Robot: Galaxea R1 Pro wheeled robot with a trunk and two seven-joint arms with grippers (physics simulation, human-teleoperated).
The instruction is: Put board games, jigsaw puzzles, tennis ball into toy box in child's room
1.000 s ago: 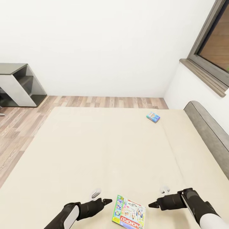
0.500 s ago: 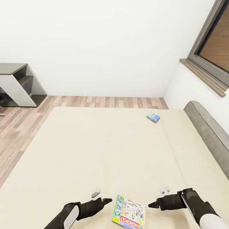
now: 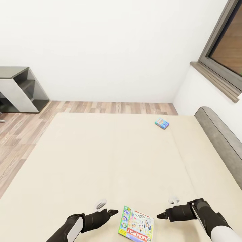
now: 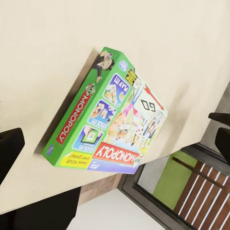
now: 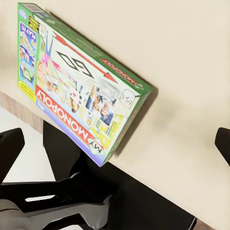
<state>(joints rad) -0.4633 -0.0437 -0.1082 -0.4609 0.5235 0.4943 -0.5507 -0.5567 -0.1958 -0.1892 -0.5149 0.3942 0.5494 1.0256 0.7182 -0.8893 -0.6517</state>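
A green-edged board game point(image 3: 136, 226) with busy colourful Monopoly art lies flat on the cream bed point(image 3: 101, 158), close to its near edge. My left gripper point(image 3: 113, 212) hovers just left of the box and my right gripper point(image 3: 160, 216) just right of it, both pointing inward and neither touching it. The left wrist view looks across the same box point(image 4: 108, 122), and the right wrist view looks at it point(image 5: 81, 81) from the other side, between spread black fingers point(image 5: 9, 148). Both grippers are open and hold nothing. A second, teal-blue board game point(image 3: 162, 123) lies far across the bed near the headboard side.
A grey padded headboard point(image 3: 218, 137) runs along the bed's right side under a dark-framed window point(image 3: 225, 43). A grey and white shelf unit point(image 3: 20, 89) stands at the far left on the wood-plank floor point(image 3: 20, 134). White walls close the room behind.
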